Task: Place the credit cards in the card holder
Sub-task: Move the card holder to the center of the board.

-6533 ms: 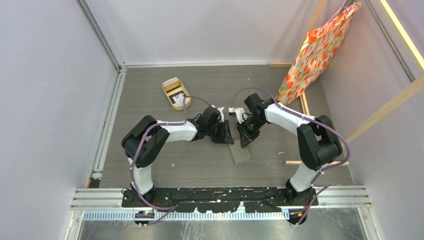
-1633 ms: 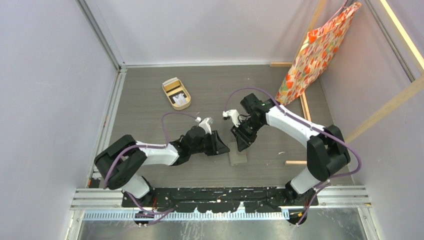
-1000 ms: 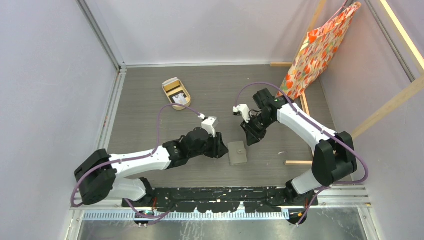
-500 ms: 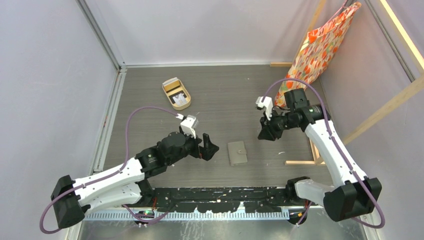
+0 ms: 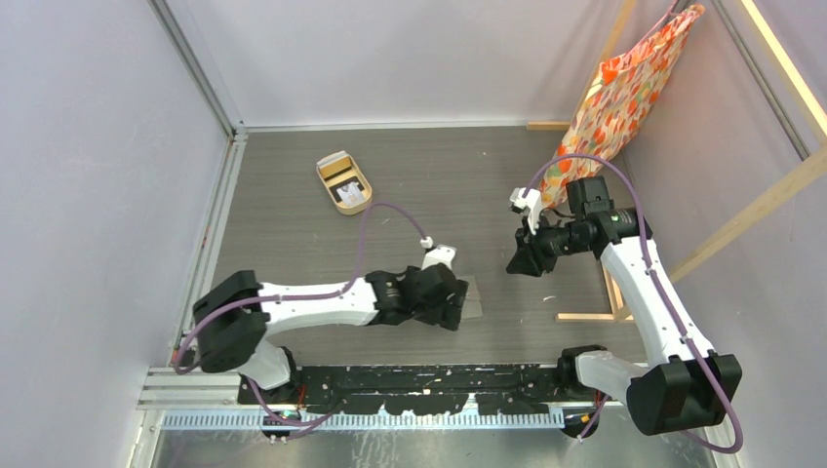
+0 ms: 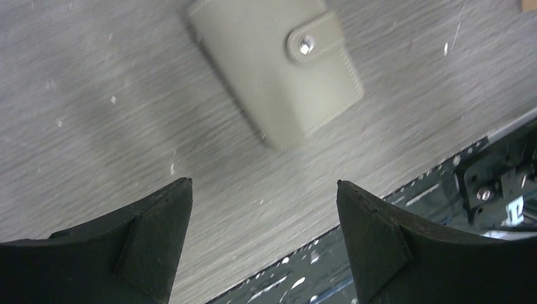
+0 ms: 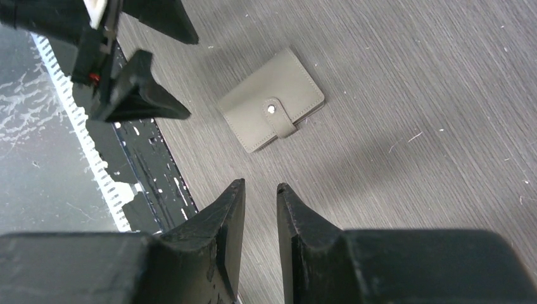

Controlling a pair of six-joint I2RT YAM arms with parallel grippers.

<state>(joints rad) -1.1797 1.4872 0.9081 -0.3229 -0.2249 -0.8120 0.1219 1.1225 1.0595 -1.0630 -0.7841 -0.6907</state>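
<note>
The grey bench [image 5: 293, 234] carries a tan tray [image 5: 337, 167] towards its far side. The closed card holder [image 6: 275, 69] lies flat near the front edge, its snap tab fastened. The left hand [image 6: 263, 190] hovers just beside it, fingers spread wide and empty. The right hand [image 7: 260, 187] hangs well apart, fingers narrowly parted, gripping nothing.

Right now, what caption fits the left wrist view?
Open left gripper facing a closed, snapped wallet on the grey table.
</note>
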